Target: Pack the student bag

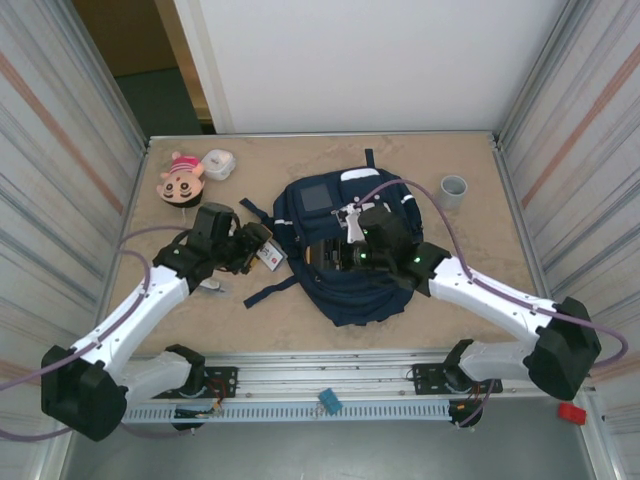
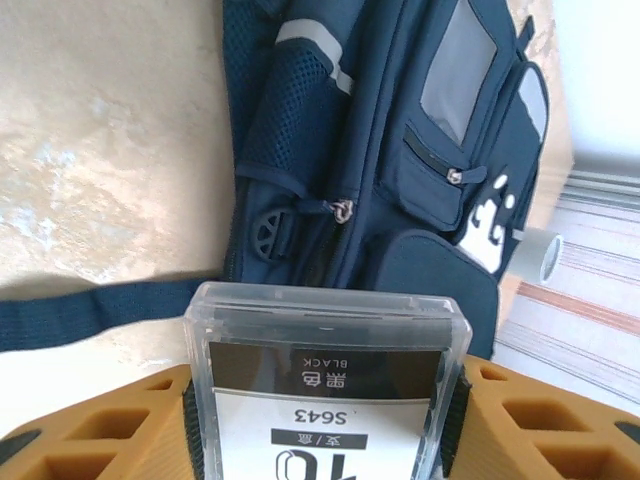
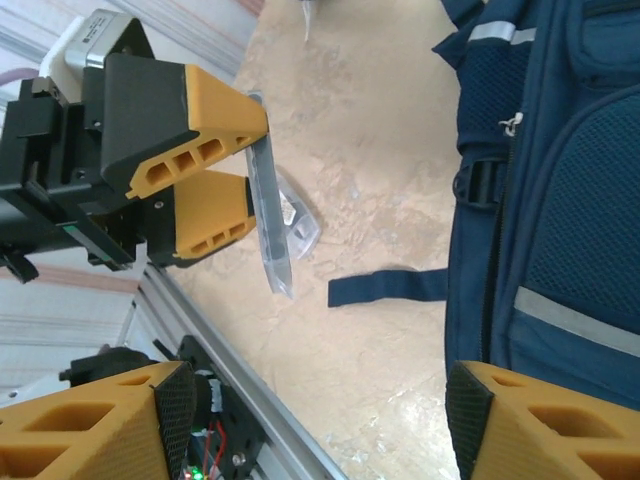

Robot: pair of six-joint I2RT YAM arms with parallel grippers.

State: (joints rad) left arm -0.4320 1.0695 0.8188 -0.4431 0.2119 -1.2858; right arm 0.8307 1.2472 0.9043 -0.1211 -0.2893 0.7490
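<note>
While pinched between the orange fingers [image 2: 110,420] of the left gripper [image 2: 325,400], held up off to the left: clear plastic box [image 2: 325,335], label reading BLACK. Roughly half closed, clamping both sides of it. Just beside the box, lying flat in the middle of the table [image 1: 300,330]: student bag [image 1: 350,300], navy, grey patch facing up, dark strap [image 3: 385,285] trailing toward the left arm. Over the bag, right gripper [image 3: 320,395], spread wide, gripping nothing. Near the far right corner, grey cup [image 1: 454,190].
</note>
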